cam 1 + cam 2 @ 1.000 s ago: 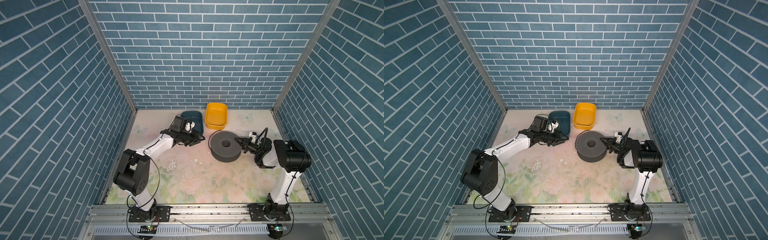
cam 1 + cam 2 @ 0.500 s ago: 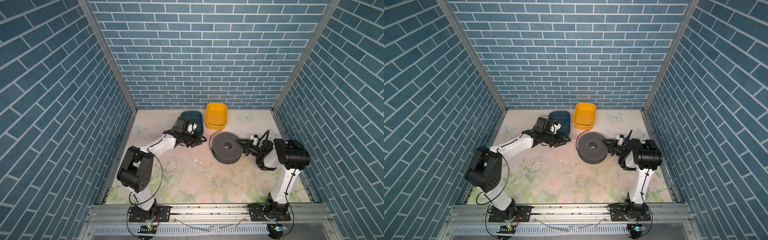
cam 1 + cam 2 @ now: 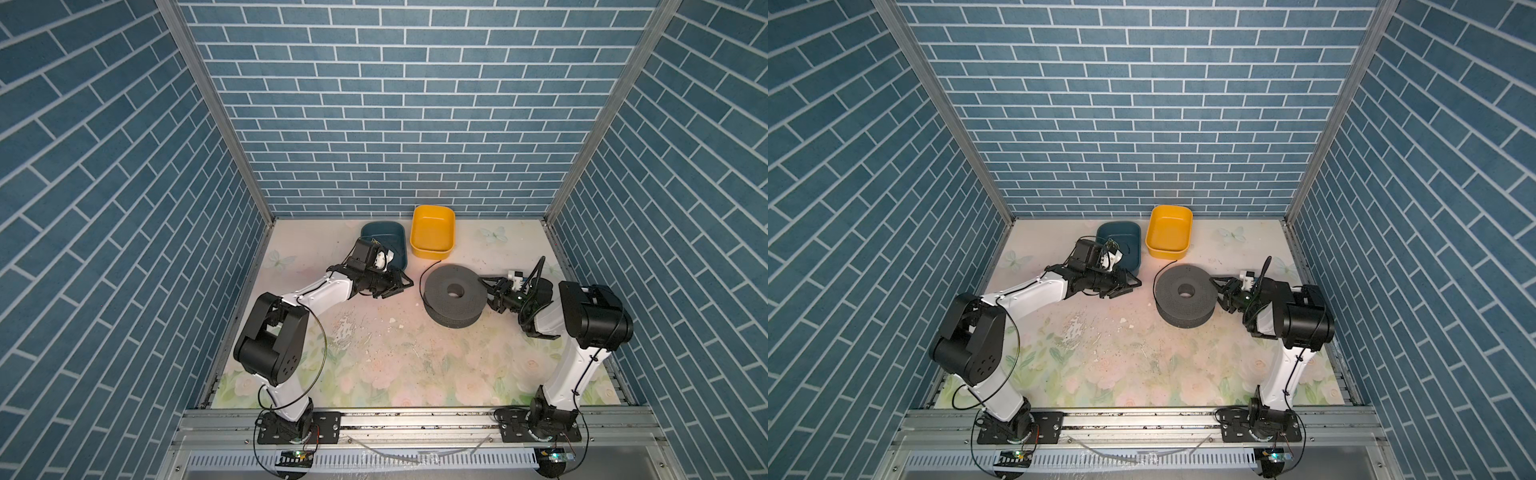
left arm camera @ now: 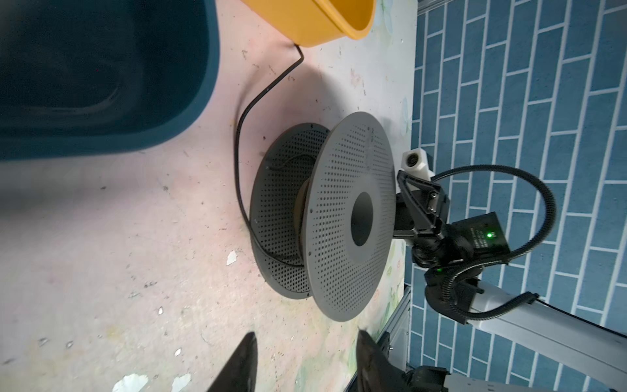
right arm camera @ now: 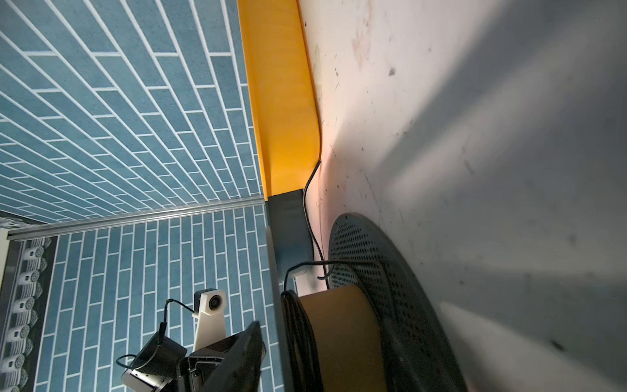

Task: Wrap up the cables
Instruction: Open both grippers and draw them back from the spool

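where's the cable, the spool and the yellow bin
cable (image 4: 236, 159): left wrist view, on its loose curved stretch
spool (image 3: 473, 291): in a top view, on its upper flange
yellow bin (image 3: 431, 250): in a top view, on its front wall

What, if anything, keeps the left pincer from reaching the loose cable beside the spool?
Likely nothing, so yes: the left pincer is open and faces the cable loop, with only bare table between them.

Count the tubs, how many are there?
2. The dark blue tub sits at the back of the table; the yellow tub stands right beside it. No others seem hidden.
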Motion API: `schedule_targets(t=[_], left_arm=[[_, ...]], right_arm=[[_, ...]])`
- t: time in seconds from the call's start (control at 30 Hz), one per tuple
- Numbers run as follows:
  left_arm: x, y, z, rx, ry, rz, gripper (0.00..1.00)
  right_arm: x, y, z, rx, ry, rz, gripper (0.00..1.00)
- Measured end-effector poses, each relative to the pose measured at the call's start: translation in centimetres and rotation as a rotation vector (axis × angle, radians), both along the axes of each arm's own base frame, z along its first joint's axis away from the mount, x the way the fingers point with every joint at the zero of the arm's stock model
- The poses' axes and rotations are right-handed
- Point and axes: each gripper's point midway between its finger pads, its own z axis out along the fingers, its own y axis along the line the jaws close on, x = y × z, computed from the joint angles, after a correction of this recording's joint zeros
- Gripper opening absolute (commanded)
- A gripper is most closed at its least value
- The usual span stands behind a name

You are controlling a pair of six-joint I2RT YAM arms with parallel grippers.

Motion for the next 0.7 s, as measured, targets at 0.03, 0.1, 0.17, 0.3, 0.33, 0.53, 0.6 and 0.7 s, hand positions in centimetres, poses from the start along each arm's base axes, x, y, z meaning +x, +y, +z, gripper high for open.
schedule_targets(t=[0.03, 0.1, 0.17, 0.3, 0.33, 0.53, 0.6, 0.7], left_arm=[[-0.2, 0.2, -0.1, 0.006, -0.004, 0.004, 0.5], [-0.7, 0.6, 0.0, 0.008, -0.018, 0.012, 0.5], [-1.3, 1.1, 0.2, 0.005, -0.039, 0.019, 0.51], [-2.4, 2.0, 0.2, 0.01, -0.071, 0.038, 0.51], [-2.7, 2.2, 0.1, 0.011, -0.076, 0.041, 0.52], [-3.8, 3.7, -0.9, 0.001, -0.087, 0.073, 0.52], [-3.7, 4.1, -1.3, -0.003, -0.079, 0.085, 0.52], [-3.3, 4.1, -0.9, -0.022, -0.093, 0.088, 0.52]], right_arm=[[-0.1, -0.1, 0.0, -0.011, 0.003, 0.001, 0.64], [-0.2, -0.1, -0.2, -0.029, 0.016, 0.003, 0.67], [-0.2, -0.2, -0.5, -0.047, 0.029, 0.004, 0.69], [-0.8, -0.5, -1.0, -0.092, 0.055, 0.009, 0.72], [-1.0, -0.5, -0.9, -0.106, 0.058, 0.012, 0.72], [-1.4, -1.0, 0.0, -0.198, 0.062, 0.028, 0.74], [-1.7, -1.1, 0.1, -0.217, 0.068, 0.027, 0.75], [-2.2, -1.4, -0.4, -0.244, 0.096, 0.025, 0.74]])
